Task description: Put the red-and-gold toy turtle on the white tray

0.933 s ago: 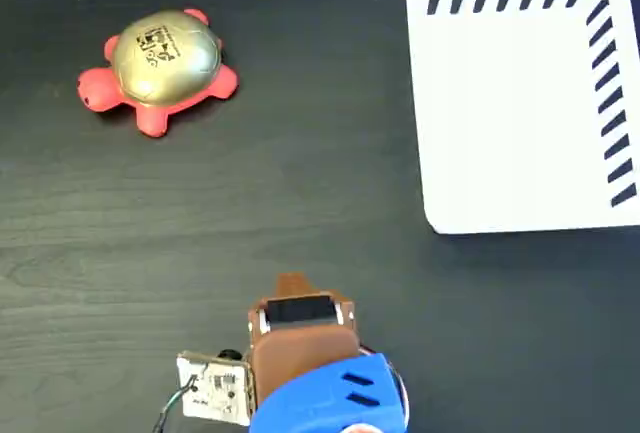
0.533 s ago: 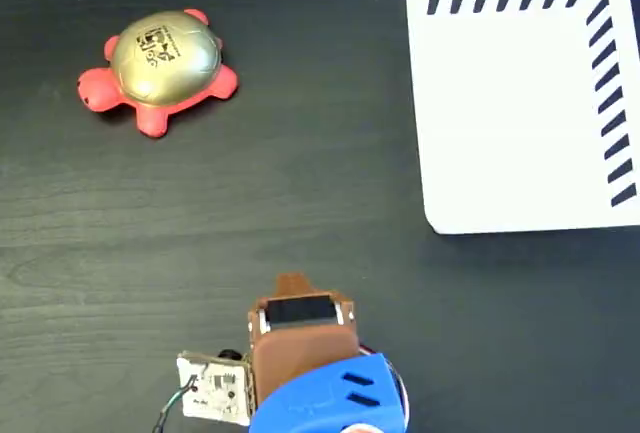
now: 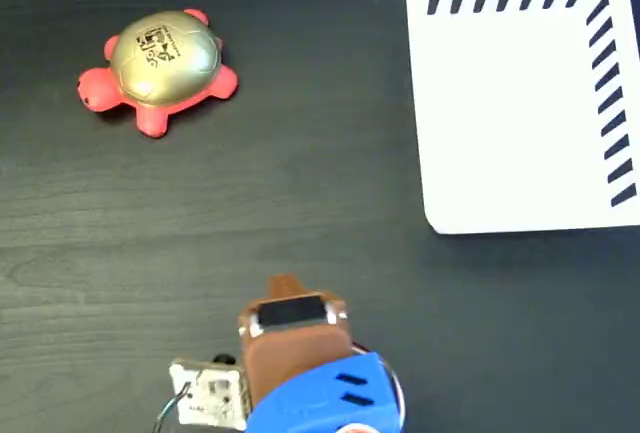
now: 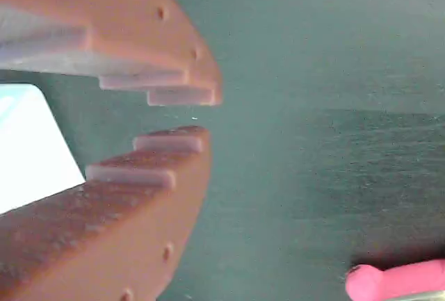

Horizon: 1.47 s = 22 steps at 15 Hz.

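The red-and-gold toy turtle [image 3: 160, 68] lies on the dark table at the upper left of the fixed view, gold shell up, head to the left. Far from it, the white tray [image 3: 520, 103] with black stripes along two edges fills the upper right and holds nothing. My gripper [image 3: 285, 283] is near the bottom centre, well apart from both. In the wrist view my brown toothed gripper [image 4: 201, 115] is shut but for a thin slit, with nothing between its jaws. A coral-red bit of the turtle [image 4: 396, 280] shows at the lower right, and a tray corner [image 4: 28, 148] at the left.
A small circuit board with wires [image 3: 205, 393] hangs off the arm's left side, beside the blue arm body [image 3: 320, 403]. Dark wood-grain table [image 3: 300, 183] lies between the gripper, the turtle and the tray.
The arm has shifted slightly left and down in the fixed view. The turtle and the tray have not moved.
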### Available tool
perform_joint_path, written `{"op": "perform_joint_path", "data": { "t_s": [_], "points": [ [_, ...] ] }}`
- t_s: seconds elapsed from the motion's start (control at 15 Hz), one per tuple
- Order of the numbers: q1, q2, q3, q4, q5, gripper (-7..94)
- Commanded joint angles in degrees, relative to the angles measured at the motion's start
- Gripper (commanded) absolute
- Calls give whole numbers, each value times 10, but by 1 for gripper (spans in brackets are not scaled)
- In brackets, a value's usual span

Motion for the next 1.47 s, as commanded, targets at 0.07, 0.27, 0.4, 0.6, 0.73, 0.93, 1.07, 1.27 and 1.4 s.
{"op": "perform_joint_path", "data": {
  "t_s": [0.07,0.27,0.4,0.6,0.73,0.93,1.07,1.27,1.4],
  "points": [
    [-27,4,-5,-8,-13,0],
    [-37,-138,-90,-78,43,0],
    [-37,-337,-241,-121,22,0],
    [-52,-618,-498,-75,-49,0],
    [-51,-785,-667,-25,-84,0],
    [-40,-988,-837,4,-138,0],
    [-43,-1083,-951,42,-144,0],
    [-62,-1172,-1092,103,-146,28],
    [-70,-1185,-1105,104,-151,46]
  ]
}}
